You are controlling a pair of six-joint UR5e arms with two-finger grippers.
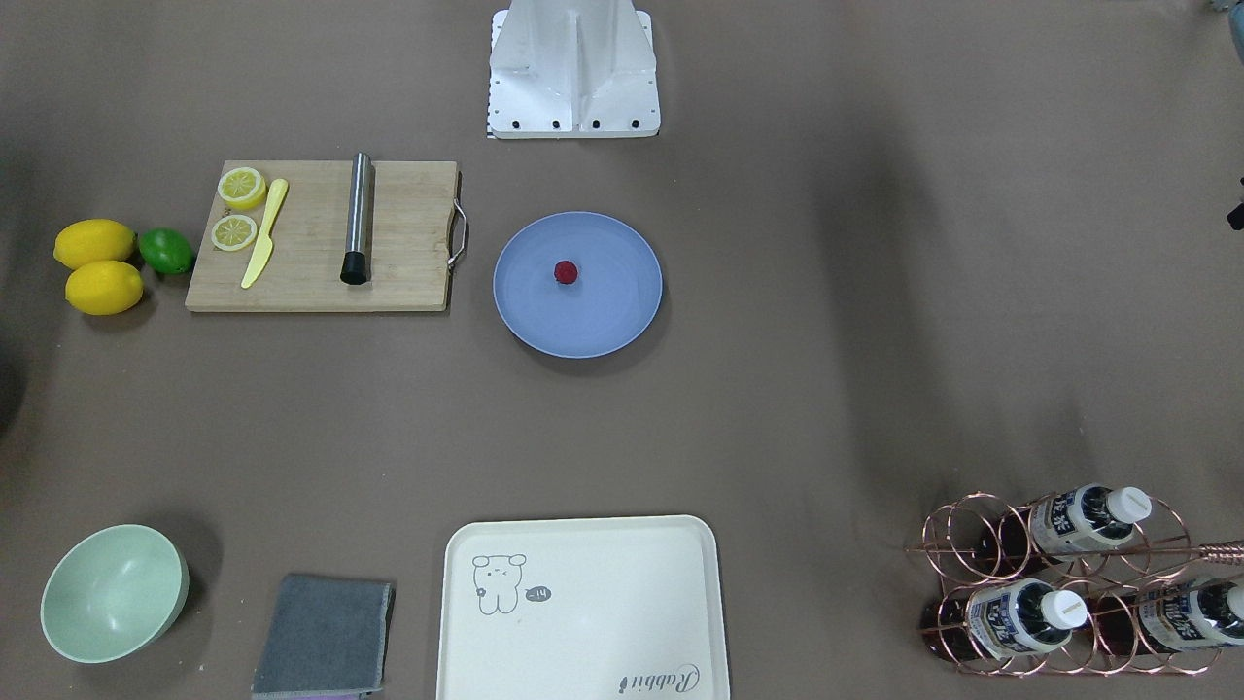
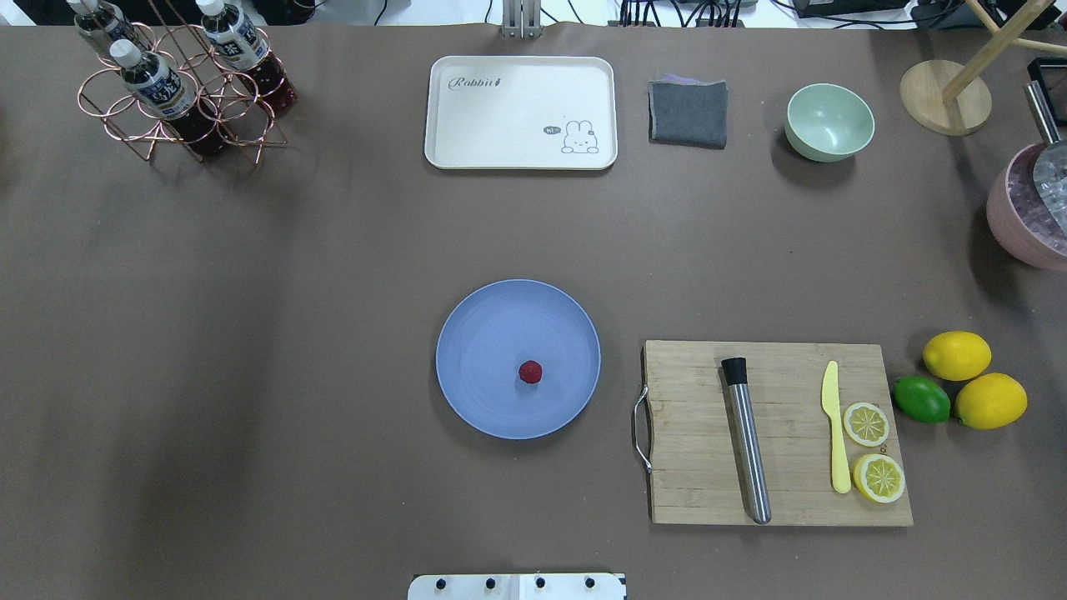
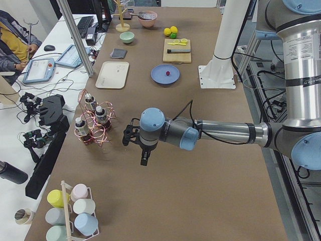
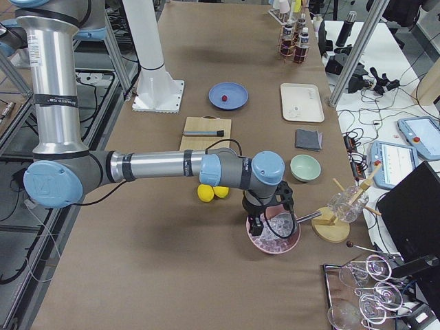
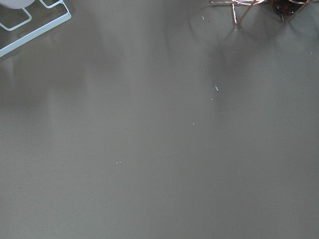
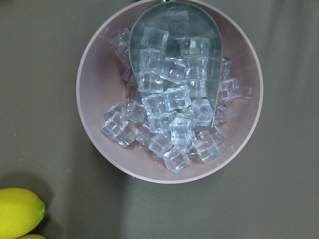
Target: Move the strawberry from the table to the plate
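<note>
The strawberry (image 1: 567, 271) (image 2: 530, 372), small and dark red, lies near the middle of the blue-grey plate (image 1: 544, 321) (image 2: 483, 333) on the brown table (image 1: 777, 389). The side views show it too, as a red dot (image 3: 168, 74) (image 4: 223, 99). My left gripper (image 3: 126, 136) hangs over bare table beside the bottle rack, far from the plate. Over the pink bowl of ice hovers my right gripper (image 4: 271, 218), also far from the plate. Both grippers show only in the side views, so I cannot tell whether they are open or shut.
A wooden cutting board (image 2: 775, 433) carries a steel muddler, a yellow knife and lemon slices. Beside it lie two lemons and a lime (image 2: 921, 398). At the far edge are a cream tray (image 2: 521, 112), grey cloth (image 2: 688, 112), green bowl (image 2: 829, 122), copper bottle rack (image 2: 179, 92) and the ice bowl (image 6: 169, 94).
</note>
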